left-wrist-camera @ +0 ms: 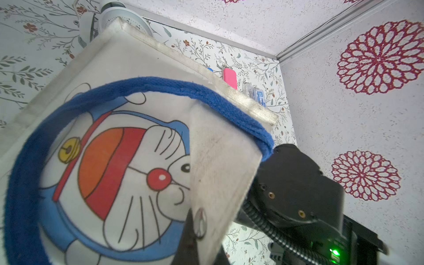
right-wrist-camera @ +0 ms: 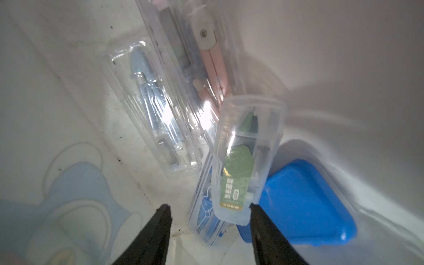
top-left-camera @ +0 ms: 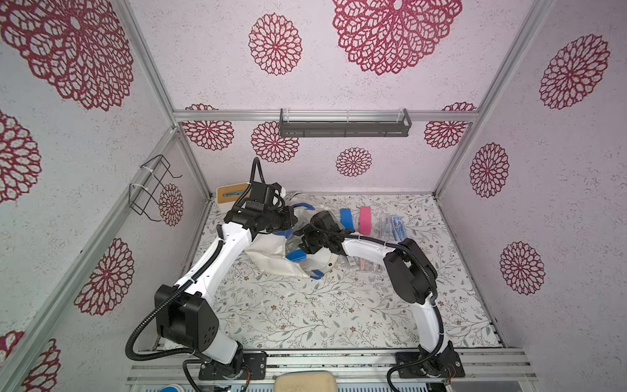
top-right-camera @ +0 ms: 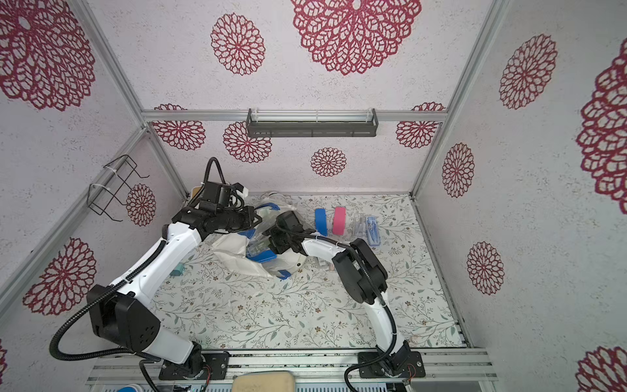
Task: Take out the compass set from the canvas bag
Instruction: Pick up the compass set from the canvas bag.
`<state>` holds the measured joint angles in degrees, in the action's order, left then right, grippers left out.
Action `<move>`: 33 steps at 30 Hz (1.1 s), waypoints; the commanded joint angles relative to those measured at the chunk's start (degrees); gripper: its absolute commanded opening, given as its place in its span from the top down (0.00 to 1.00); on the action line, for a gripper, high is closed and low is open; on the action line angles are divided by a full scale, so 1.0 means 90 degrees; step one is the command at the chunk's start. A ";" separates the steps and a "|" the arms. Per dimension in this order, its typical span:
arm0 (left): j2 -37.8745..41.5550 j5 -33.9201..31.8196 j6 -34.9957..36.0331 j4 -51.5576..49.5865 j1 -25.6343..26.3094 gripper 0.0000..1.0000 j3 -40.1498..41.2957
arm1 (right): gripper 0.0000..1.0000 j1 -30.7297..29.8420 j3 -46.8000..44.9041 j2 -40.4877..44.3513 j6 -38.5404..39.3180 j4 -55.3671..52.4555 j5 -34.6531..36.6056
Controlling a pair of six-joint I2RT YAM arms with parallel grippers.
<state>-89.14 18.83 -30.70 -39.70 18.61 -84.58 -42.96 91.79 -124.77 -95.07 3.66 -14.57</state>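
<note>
The canvas bag (top-left-camera: 271, 258) is lying on its side toward the back of the bench (top-left-camera: 305, 315), between the two arms. In both top views it is sitting well apart from the bench's front and right edges.

The left hand (left-wrist-camera: 193, 227) is pressing together on a flap of the bag's cloth, pinching it just beside the blue strap (left-wrist-camera: 160, 85) and the cartoon print (left-wrist-camera: 128, 179).

The right hand (right-wrist-camera: 208, 206) is reaching into the bag's mouth with its fingers (right-wrist-camera: 158, 236) spread. The compass set (right-wrist-camera: 243, 160), a clear case with a green label, is lying tilted inside the bag. Its near end is sitting between the spread fingers and touching one of them, while the other finger is standing apart from it. The set is resting over a second clear case (right-wrist-camera: 204, 218) holding a blue compass and is leaning against a blue box (right-wrist-camera: 305, 202).

Two more clear cases, one pale blue (right-wrist-camera: 151, 110) and one pink (right-wrist-camera: 206, 57), are lying deeper in, close to the bag's wall.

Out on the bench, a blue case (top-left-camera: 346, 219), a pink case (top-left-camera: 365, 220) and some clear cases (top-left-camera: 395, 227) are lying in a row just beside the right arm.
</note>
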 commanded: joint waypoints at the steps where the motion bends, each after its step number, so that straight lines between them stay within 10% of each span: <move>1: 0.0232 0.0175 -0.0057 0.0245 0.0049 1.00 -0.0001 | 0.42 -0.0002 0.0133 -0.0077 -0.0121 -0.0263 0.0258; 19: 0.0278 0.0325 -0.0124 0.0330 0.0153 1.00 0.0078 | 0.46 0.0017 0.0977 -0.1263 -0.0381 -0.0085 0.0318; 33: 0.0080 -0.0205 -0.0447 0.0374 -0.0046 1.00 -0.0002 | 0.63 -0.0002 0.0303 -0.0202 0.0309 -0.0114 0.0157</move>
<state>-88.92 18.52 -33.06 -38.81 19.05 -83.46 -43.00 96.09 -132.42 -94.70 4.86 -12.97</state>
